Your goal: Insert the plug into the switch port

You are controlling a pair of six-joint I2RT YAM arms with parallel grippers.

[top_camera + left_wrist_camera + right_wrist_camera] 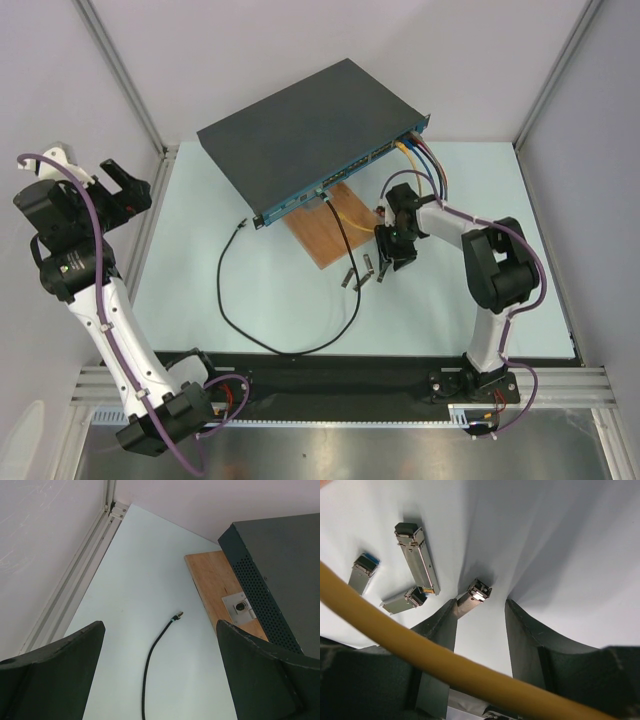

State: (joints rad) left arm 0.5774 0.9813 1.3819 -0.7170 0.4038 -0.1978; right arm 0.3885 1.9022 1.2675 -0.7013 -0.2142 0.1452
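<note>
Black switch (300,135) sits at the worktop's (180,275) far edge, near the middle. Right tool (482,607) stands open, a small metal plug (476,593) lying between its jaws, touching one. Left tool (160,626), also open, hovers by the left edge.

Left hand (160,626) and right hand (481,606) open

Bright, even light; soft shadows
</note>
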